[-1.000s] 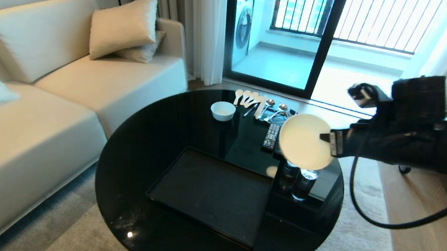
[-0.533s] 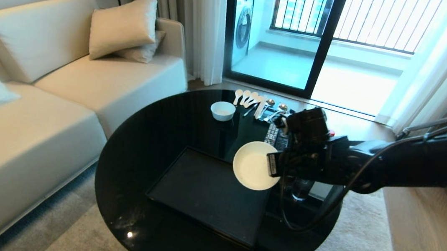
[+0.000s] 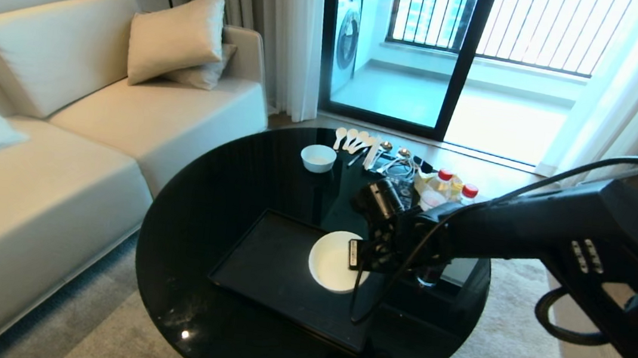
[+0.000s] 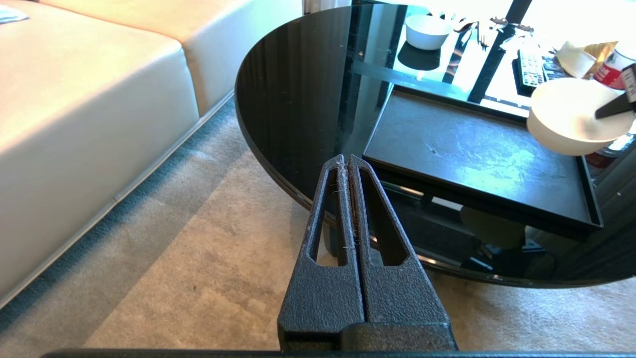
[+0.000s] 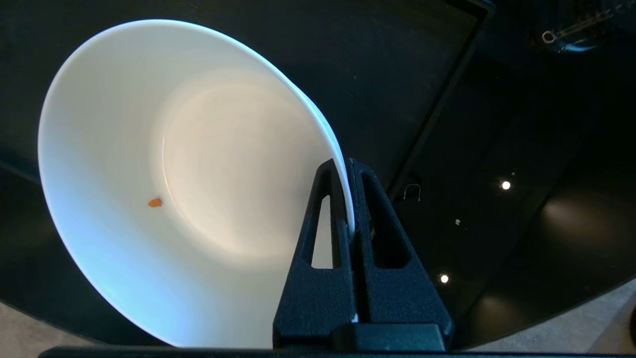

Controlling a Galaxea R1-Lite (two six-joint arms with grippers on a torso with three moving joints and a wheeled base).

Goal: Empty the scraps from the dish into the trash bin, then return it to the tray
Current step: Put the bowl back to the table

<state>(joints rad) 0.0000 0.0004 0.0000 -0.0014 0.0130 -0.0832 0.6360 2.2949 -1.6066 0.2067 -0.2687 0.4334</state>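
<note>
One white bowl hangs over the right end of the black tray, and I hold it by the rim in my right gripper, jaws pinched nearly together with only the thin wall between them. That rim grip leaves the bowl's base free, I judge, to set down flat. Inside, a single orange speck clings to the wall; otherwise the bowl looks emptied. No trash bin shows in any view. My left gripper idles off the round glass table's edge, jaws pressed together on nothing. A smaller white bowl sits at the table's far side.
</note>
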